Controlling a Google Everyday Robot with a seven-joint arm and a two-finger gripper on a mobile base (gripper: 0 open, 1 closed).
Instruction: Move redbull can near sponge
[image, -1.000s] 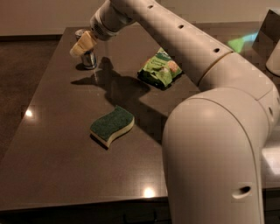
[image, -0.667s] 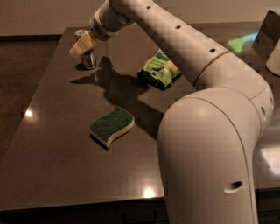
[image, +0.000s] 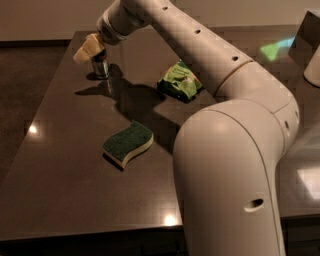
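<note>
1. My gripper (image: 91, 48) is at the far left part of the dark table (image: 65, 200), right at the top of the redbull can (image: 101, 67).
2. The redbull can stands upright on the table near the far edge, and my gripper covers its top from view.
3. I do not have hold of the can yet and am only poised at it.
4. The sponge (image: 128, 144) lies flat toward the middle of the table, dark green side up with the pale foam showing along its near edge. It is well apart from the can.
5. A green snack bag (image: 181, 82) lies to the right of the can, beside my arm (image: 200, 45), which stretches across the table from the near right.
</note>
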